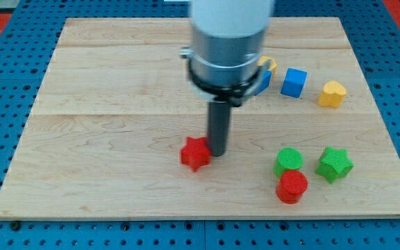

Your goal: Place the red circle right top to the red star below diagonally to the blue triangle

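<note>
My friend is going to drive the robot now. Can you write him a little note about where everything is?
No pincer here: my tip sits right against the red star-shaped block, on its right side in the view.
The red round block lies far off at the view's lower right, touching the green round block.
The blue triangle is not clearly visible; a blue piece is partly hidden behind the arm.
Done: nothing yet. Left: push the red round block up beside the star.
</note>
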Controlling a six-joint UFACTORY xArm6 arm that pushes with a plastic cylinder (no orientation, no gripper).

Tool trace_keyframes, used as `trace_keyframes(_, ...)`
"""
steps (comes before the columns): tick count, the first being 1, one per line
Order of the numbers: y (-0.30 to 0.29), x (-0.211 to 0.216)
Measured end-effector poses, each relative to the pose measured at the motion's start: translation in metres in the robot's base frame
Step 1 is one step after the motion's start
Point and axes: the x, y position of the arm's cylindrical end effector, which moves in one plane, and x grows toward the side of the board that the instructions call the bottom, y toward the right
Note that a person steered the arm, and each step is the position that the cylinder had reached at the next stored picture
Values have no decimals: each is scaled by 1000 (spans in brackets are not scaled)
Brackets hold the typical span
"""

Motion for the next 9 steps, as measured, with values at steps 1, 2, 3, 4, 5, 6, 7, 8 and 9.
trace_keyframes(1,54,70)
trace_keyframes(2,70,94)
trace_keyframes(3,159,89)
trace_keyframes(4,186,86)
trace_keyframes(5,124,61)
trace_keyframes(6,46,40)
trace_keyframes(7,31,11)
trace_keyframes(8,33,-41)
trace_keyframes(9,33,-42)
